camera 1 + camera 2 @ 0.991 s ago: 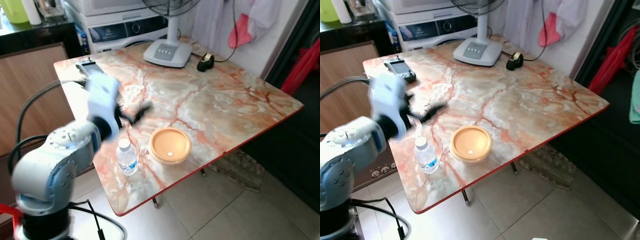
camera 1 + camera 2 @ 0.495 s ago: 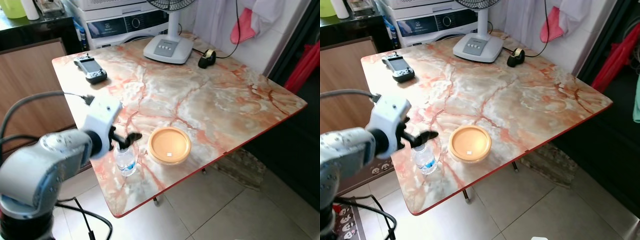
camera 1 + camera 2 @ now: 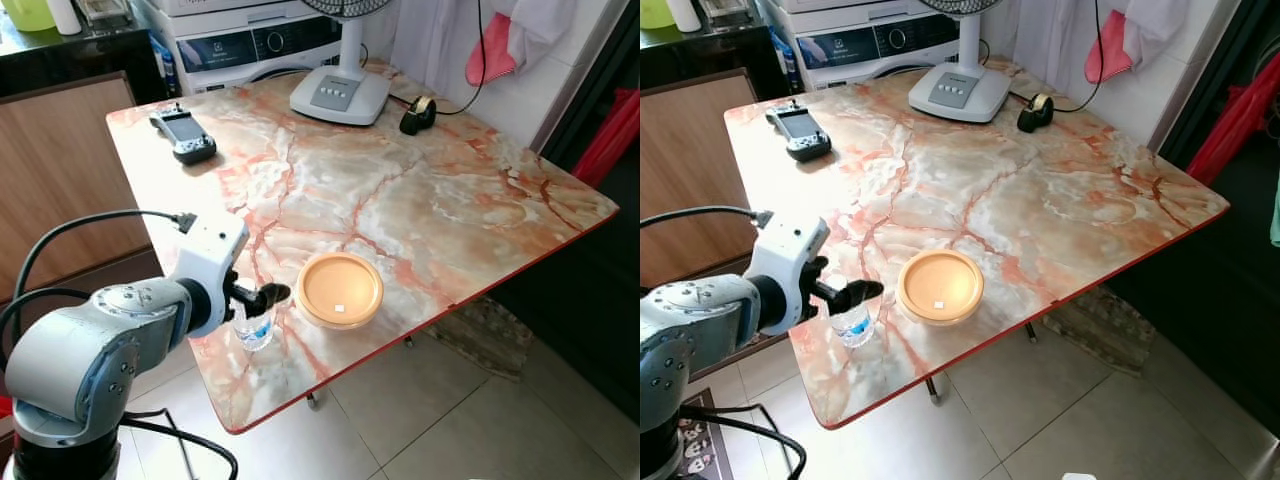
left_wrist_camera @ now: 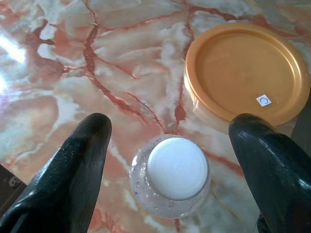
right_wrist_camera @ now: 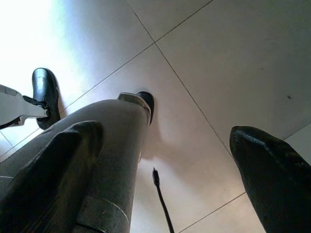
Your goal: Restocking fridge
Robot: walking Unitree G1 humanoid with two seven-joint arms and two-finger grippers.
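A small clear water bottle (image 3: 254, 330) with a white cap (image 4: 177, 167) stands upright near the front left edge of the marble table (image 3: 420, 200). My left gripper (image 3: 262, 296) hovers just above it, open. In the left wrist view its black fingers (image 4: 73, 170) stand on either side of the cap without touching it. A round orange lidded container (image 3: 340, 290) sits just right of the bottle. My right gripper (image 5: 160, 131) hangs open over the tiled floor beside the robot's own leg (image 5: 97, 145).
At the table's far side stand a white fan base (image 3: 340, 95), a black tape dispenser (image 3: 417, 113) and a grey handheld device (image 3: 183, 135). A washing machine (image 3: 250, 45) is behind the table. A wooden panel (image 3: 60, 170) is at the left. The table's front edge (image 3: 330, 375) lies close to the bottle.
My left gripper has come down and forward from over the table's left part, so that it now hangs over the bottle. Bottle and container have not moved.
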